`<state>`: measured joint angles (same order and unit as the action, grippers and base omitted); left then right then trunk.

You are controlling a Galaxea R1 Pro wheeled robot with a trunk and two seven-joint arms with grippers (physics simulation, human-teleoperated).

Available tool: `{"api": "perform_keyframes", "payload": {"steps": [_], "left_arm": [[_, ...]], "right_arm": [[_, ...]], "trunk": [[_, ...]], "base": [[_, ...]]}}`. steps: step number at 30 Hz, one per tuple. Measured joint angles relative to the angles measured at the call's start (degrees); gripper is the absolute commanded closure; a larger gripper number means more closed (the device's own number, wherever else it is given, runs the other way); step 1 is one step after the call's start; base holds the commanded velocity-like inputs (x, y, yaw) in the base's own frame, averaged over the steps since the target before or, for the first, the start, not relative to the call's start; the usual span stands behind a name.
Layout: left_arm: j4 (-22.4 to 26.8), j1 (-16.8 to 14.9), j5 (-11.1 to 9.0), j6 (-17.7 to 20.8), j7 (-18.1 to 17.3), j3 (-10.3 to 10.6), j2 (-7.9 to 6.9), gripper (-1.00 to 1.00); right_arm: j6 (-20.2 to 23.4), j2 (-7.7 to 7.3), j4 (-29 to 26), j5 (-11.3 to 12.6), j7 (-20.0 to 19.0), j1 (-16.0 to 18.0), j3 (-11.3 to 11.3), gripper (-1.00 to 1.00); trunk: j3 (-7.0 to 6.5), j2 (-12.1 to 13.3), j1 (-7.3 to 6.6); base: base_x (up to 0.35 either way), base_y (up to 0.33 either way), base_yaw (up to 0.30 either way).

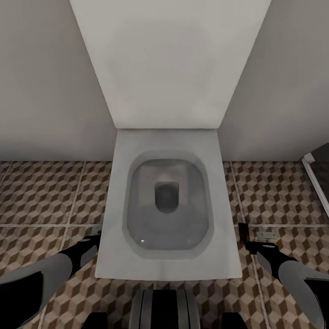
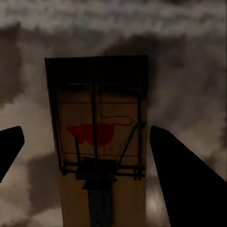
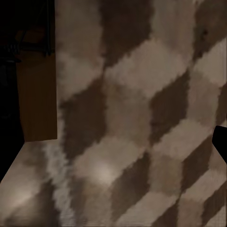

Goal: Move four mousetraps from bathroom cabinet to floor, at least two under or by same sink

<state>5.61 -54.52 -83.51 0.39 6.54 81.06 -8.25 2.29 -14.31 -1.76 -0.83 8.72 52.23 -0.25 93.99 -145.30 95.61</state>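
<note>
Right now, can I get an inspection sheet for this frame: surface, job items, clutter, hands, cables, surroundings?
Surface: bathroom floor, cube-pattern tiles with pale grout.
Job's things: one mousetrap lies flat between the left hand's fingers, red mark and wire bar up. The edge of a second mousetrap lies on the tiles by the right hand.
Clutter: nothing seen.
Hands: left hand open, fingers either side of the trap, not touching it; right hand open, low over the tiles.
Cables: nothing seen.
Surroundings: white toilet straight ahead between the arms, against a plain wall.
</note>
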Motion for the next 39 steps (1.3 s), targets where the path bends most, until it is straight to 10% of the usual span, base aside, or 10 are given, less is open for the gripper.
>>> {"api": "perform_keyframes", "payload": {"steps": [39], "left_arm": [[0.26, 1.76, 10.61, -2.44, 0.44, 0.24, 0.42, -1.0]], "right_arm": [[0.09, -0.16, -0.59, 0.02, -0.07, -0.55, 0.08, -1.0]], "trunk": [[0.01, 0.01, 0.03]], "base": [[0.0, 0.0, 0.0]]}}
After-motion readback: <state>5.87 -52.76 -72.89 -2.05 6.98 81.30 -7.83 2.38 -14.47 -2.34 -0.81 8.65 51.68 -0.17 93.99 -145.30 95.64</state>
